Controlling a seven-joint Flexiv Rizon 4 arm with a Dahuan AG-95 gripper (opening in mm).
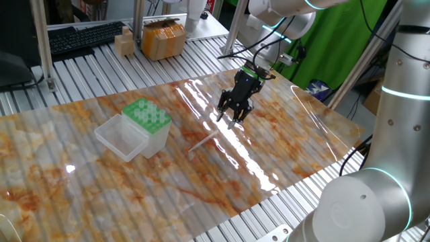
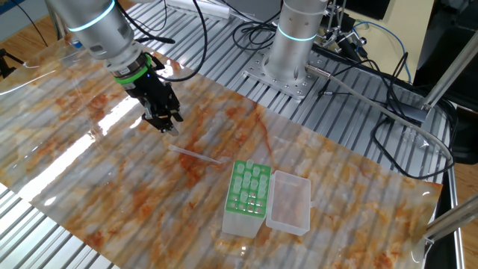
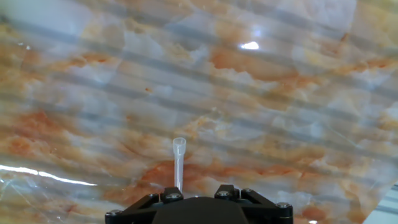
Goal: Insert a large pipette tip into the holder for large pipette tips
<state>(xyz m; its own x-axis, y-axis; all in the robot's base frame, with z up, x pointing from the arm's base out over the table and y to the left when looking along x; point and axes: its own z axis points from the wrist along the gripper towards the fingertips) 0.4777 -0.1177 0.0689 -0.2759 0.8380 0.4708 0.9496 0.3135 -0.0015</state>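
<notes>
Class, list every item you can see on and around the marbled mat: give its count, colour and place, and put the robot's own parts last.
pipette tip: one, translucent whitish, lying flat on the mat between box and gripper
box: one, white with green holed top, clear lid open beside it, on the mat
mat: one, orange-white marbled, on the ribbed table
keyboard: one, black, far table edge
cardboard box: one, brown, near the keyboard
gripper: one, black, above the mat near the tip, holding nothing
</notes>
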